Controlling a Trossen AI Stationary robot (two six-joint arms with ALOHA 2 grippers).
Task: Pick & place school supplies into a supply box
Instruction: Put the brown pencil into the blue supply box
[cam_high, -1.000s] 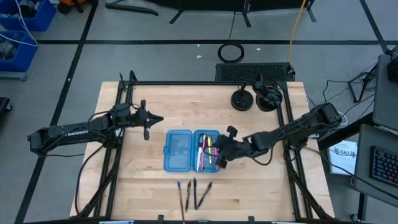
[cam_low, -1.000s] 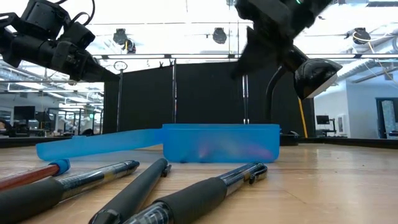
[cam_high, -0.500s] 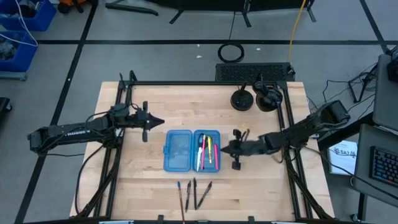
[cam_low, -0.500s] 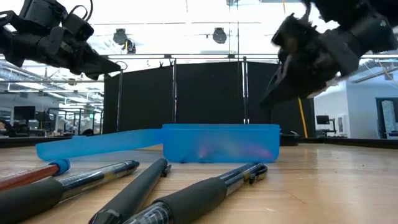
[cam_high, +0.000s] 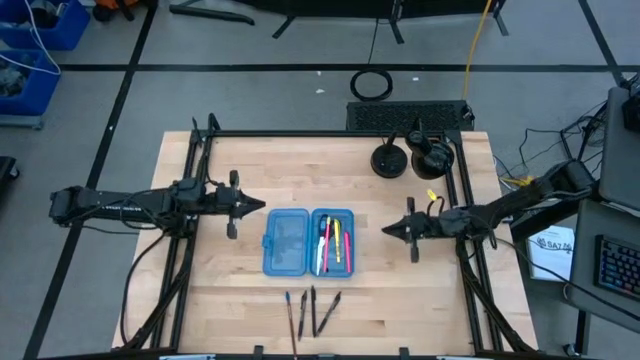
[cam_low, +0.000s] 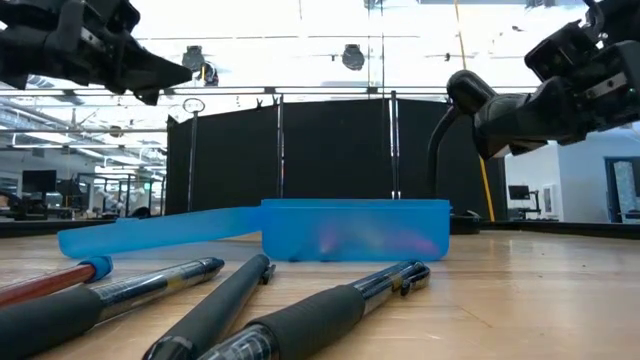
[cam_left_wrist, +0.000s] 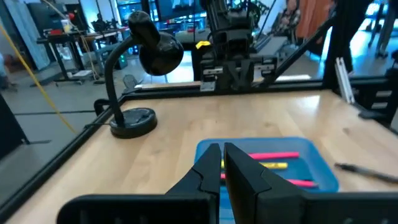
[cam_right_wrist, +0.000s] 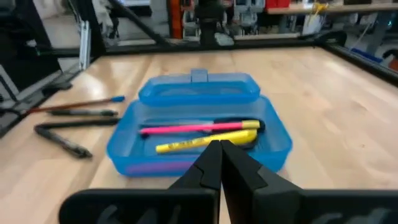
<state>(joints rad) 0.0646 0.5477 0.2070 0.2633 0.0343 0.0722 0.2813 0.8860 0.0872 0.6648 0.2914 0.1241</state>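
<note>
The translucent blue supply box (cam_high: 288, 242) lies open on the table's middle, both halves flat; it also shows in the low view (cam_low: 355, 230). Its right half holds a pink pen (cam_right_wrist: 193, 129), a yellow pen (cam_right_wrist: 205, 142) and a pair of scissors behind them. Several loose pens (cam_high: 312, 312) lie near the table's near edge, big in the low view (cam_low: 250, 310). My left gripper (cam_high: 262, 208) hovers left of the box, shut and empty (cam_left_wrist: 222, 163). My right gripper (cam_high: 386, 231) hovers right of the box, shut and empty (cam_right_wrist: 219, 155).
A black desk lamp stands at the far right of the table, its round base (cam_high: 389, 160) beside its head (cam_high: 432, 158). Bare wood lies between the box and the loose pens and along the table's far side. The black frame rails (cam_high: 190, 200) run along both sides.
My right gripper has drawn back from over the box's right half toward the table's right edge, and now points level at the box from farther off. My left gripper has shifted slightly toward the near edge. The box and the pens have kept still.
</note>
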